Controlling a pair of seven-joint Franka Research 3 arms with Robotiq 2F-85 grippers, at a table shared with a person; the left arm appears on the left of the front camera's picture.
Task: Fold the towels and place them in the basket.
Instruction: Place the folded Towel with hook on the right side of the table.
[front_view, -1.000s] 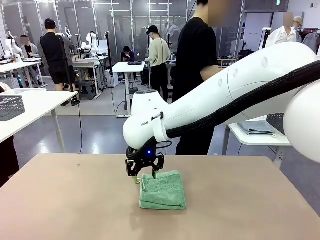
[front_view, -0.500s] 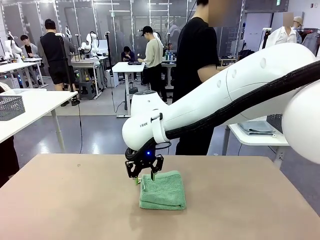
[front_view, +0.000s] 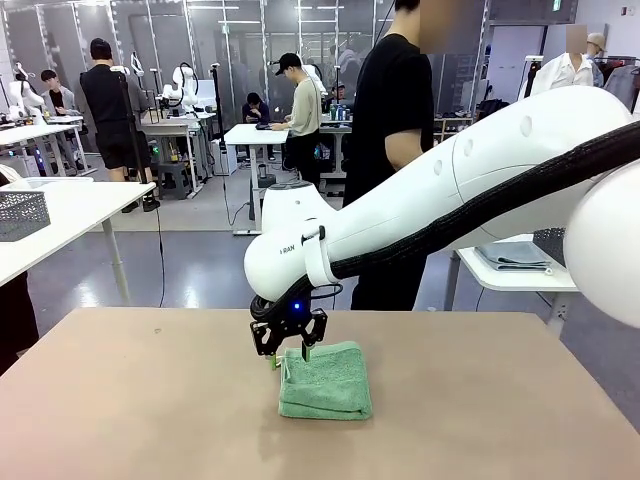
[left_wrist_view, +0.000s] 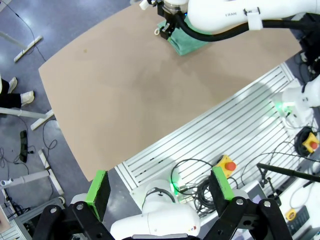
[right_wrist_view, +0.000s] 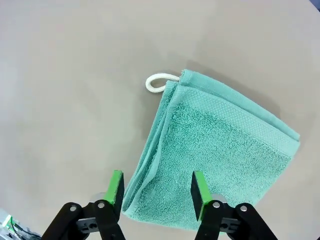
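— Busy lab in the background, wasn't it? What sat at the far left?
— On a white side table (front_view: 70, 205) stood a grey mesh basket (front_view: 22, 213), well apart from the tan table (front_view: 150, 400) in front.
— And the left gripper?
— Seen from its own wrist, the left gripper (left_wrist_view: 160, 187) looked down on the slotted metal base plate (left_wrist_view: 240, 115). Its green pads (left_wrist_view: 98, 187) were spread wide with nothing between them. A red stop button (left_wrist_view: 228, 164) showed below.
— Toward the middle?
— The right arm (front_view: 450, 190) reached across from the right. The right gripper (front_view: 290, 357) pointed down at the far left corner of the mint green towel (front_view: 325, 382). That towel lay folded flat near the table's middle.
— Was it pinching the cloth?
— Not that I could see. From the right wrist, the fingers (right_wrist_view: 116, 186) stood apart, astride one corner of the towel. One pad was just off the layered edge and the other was over the terry. The cloth between them lay flat, not gathered.
— The loop?
— A small white loop (right_wrist_view: 156, 82) stuck out at the other end of that layered edge, lying on the table.
— Further right?
— A person in a black T-shirt (front_view: 390, 100) stood at the far side, behind the arm.
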